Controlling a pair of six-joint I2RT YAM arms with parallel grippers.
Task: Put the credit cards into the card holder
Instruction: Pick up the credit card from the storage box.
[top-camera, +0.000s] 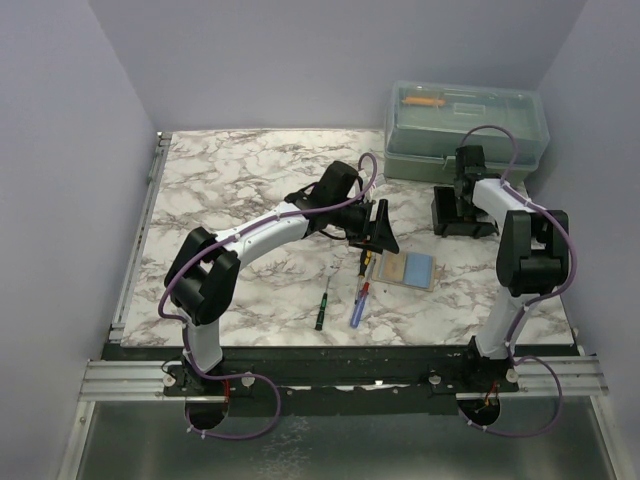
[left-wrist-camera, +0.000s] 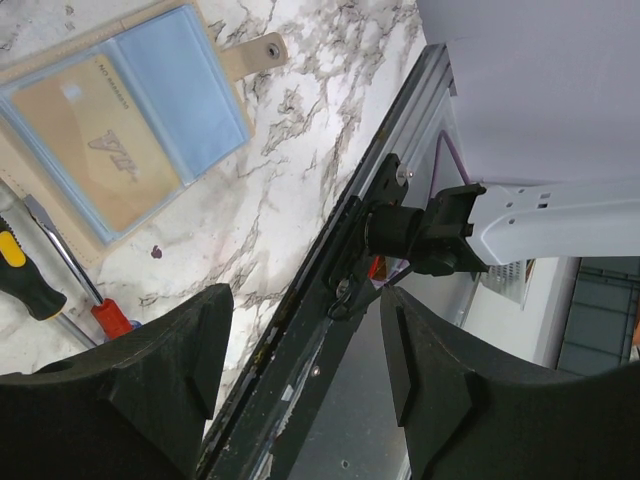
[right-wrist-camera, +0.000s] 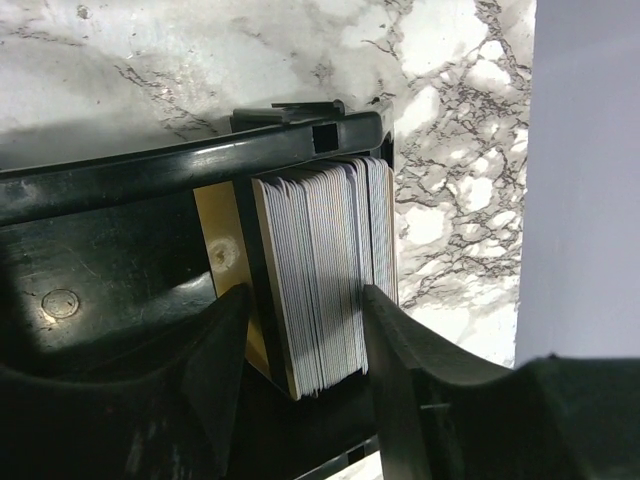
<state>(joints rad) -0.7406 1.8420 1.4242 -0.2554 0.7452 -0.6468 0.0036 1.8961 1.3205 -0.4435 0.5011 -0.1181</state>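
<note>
1. The right claw (right-wrist-camera: 300, 350) is partly open and grips nothing. It sits over the credit cards (right-wrist-camera: 325, 265), which stand on edge as a tight pack in a black rack (right-wrist-camera: 150, 175) at the right of the surface (top-camera: 250, 180).
2. The card holder (top-camera: 410, 268) lies opened flat near the middle, just beside the screwdrivers (top-camera: 358, 303). One clear pocket seems to hold a tan card, and the other looks empty.
3. The left claw (left-wrist-camera: 300, 380) hovers near the holder, wide open and empty.
4. The step in hand is likely drawing one card. The right claw should shift to the pack's outer face, pinch a single edge and lift straight, so neighbouring cards do not drag along.
5. The left claw could pin the holder's tab (left-wrist-camera: 255, 55) so it does not slide
</note>
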